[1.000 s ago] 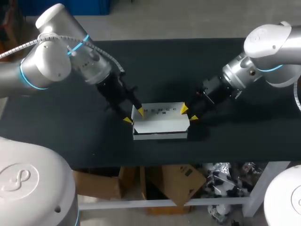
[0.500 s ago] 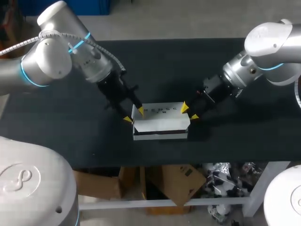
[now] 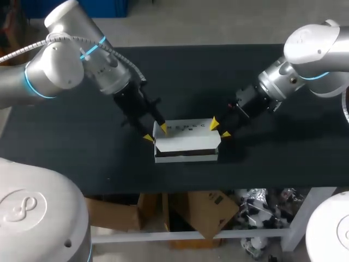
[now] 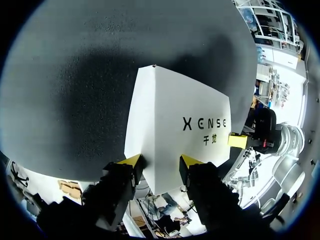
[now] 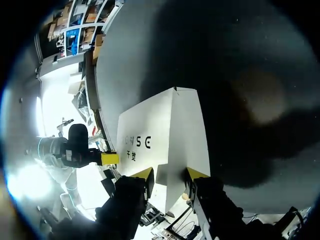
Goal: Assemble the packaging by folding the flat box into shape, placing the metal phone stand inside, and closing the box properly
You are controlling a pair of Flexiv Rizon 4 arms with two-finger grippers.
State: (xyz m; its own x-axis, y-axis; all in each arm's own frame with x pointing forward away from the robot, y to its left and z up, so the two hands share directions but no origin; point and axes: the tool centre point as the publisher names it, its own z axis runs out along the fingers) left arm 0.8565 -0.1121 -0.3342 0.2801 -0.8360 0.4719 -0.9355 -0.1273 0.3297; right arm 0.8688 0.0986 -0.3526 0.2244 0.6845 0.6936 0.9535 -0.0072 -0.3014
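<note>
Because the white box (image 3: 186,143) lies close to the front edge of the black table (image 3: 262,158), little tabletop remains on the near side of either claw. Bare black surface runs wide behind them and out past each claw's outer side. The box's long axis runs straight from the left gripper (image 3: 156,134) to the right gripper (image 3: 219,129), parallel with that front edge, and its printed panel faces up. Along the near long side a dark slit shows under the top panel, above a lower white strip.

The left gripper sits at the box's left end, slanting in from behind. Its fingers are moderately parted. In the head view one yellow tip rests at the far corner of the top panel and the other lies just outside the end, nearer the front edge. In the left wrist view the box's end fills the gap between the fingertips (image 4: 131,161), one beside the box's side edge, the other over the printed face. The claw grips the corner between its fingertips.

The right gripper stands likewise at the opposite end, parted about as far, with one tip at the far corner of the top and the other just beside the end wall. In the right wrist view the box's ridge runs ahead from between its fingertips (image 5: 196,173), and the left gripper's yellow tip shows at the far end.
</note>
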